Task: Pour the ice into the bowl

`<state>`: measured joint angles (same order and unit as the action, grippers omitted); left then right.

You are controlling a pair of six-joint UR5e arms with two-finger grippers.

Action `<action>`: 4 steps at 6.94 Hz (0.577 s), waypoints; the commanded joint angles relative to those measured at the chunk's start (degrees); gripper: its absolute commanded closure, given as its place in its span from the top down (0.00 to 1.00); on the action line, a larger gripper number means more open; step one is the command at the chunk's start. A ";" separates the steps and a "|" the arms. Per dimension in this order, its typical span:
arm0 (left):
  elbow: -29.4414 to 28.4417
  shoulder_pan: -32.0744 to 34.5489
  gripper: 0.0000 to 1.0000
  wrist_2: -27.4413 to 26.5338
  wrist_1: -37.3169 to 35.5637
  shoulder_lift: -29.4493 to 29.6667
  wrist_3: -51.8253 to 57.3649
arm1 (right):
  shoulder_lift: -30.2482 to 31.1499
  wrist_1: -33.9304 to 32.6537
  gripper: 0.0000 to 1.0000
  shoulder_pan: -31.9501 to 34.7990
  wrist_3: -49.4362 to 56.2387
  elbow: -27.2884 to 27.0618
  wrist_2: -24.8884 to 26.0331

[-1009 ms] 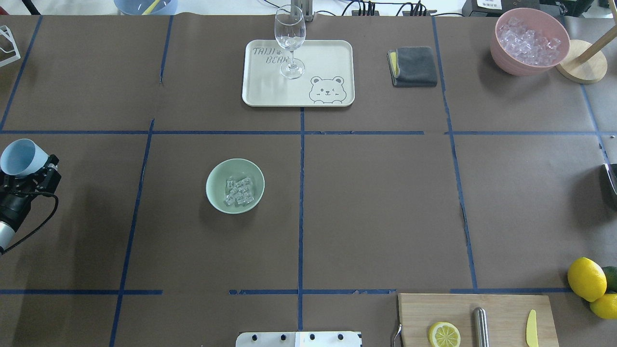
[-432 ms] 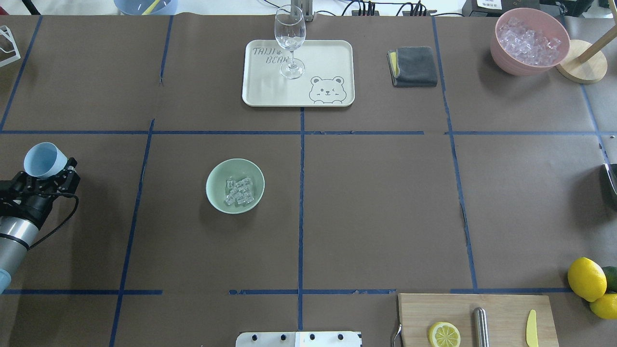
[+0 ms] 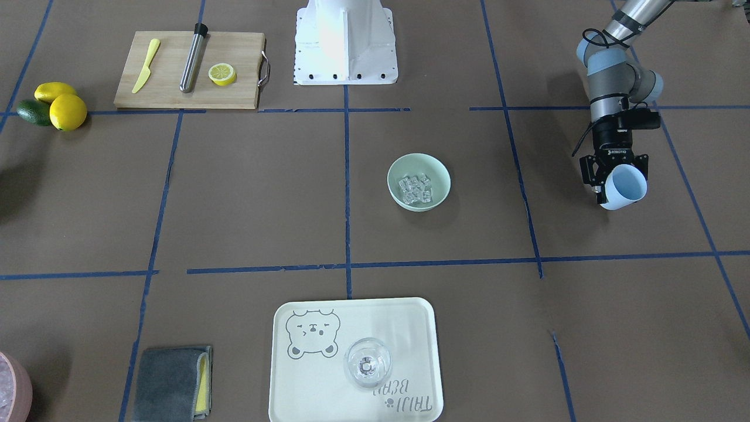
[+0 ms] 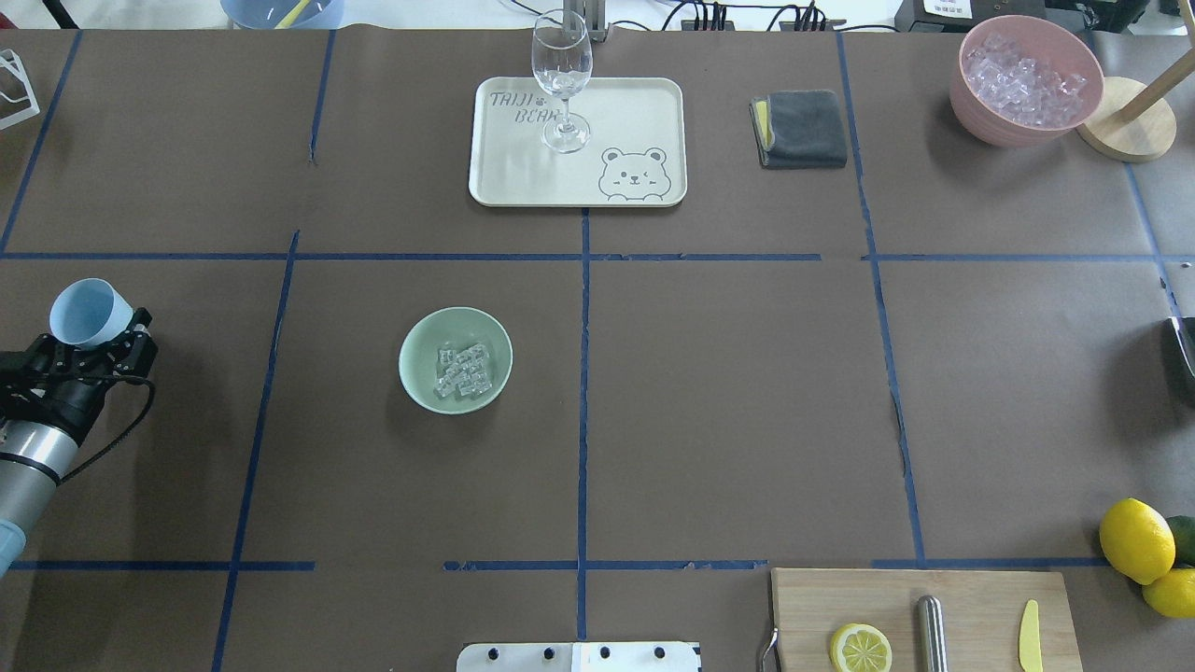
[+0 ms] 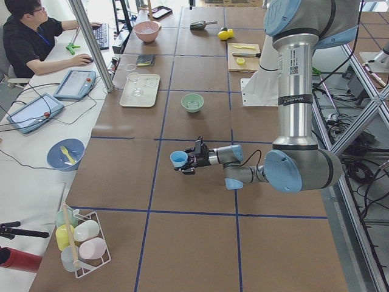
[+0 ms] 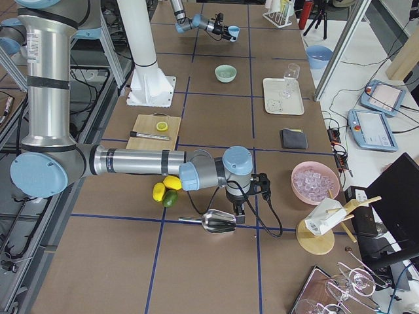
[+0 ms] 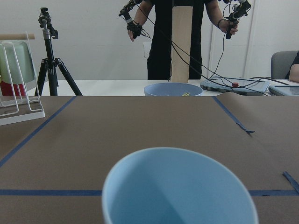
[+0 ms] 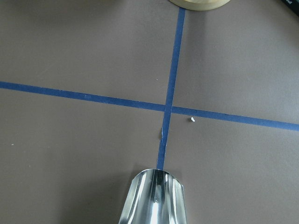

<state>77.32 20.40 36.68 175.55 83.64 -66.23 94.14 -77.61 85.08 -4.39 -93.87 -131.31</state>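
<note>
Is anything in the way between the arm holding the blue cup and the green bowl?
Nothing visible. Only brown table paper and a blue tape line lie between the left tool, gripping the round pale blue cup, and the round mint-green bowl of clear ice cubes.

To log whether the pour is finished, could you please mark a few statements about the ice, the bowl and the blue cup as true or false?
1. The ice lies in the mint-green bowl. True.
2. The left gripper is shut on the blue cup. True.
3. The blue cup hangs directly over the mint-green bowl. False: it is held off to the side, apart from the bowl.
4. The wine glass lies tipped over on the bear tray. False: it stands upright.
5. The pink bowl is empty. False: it holds ice cubes.
</note>
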 commanded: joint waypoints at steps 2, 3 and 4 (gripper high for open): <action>0.02 -0.01 1.00 -0.12 0.66 -0.15 0.05 | 0.00 0.00 1.00 0.00 0.00 0.00 0.00; 0.63 0.08 1.00 -0.12 0.84 -0.41 0.22 | 0.00 0.00 1.00 0.00 0.00 0.00 0.00; 1.77 0.25 1.00 -0.03 0.93 -1.02 0.40 | 0.00 0.00 1.00 0.00 -0.09 0.00 0.00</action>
<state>78.05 20.49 36.59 176.32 83.17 -66.04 94.13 -77.61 85.08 -4.41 -93.87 -131.31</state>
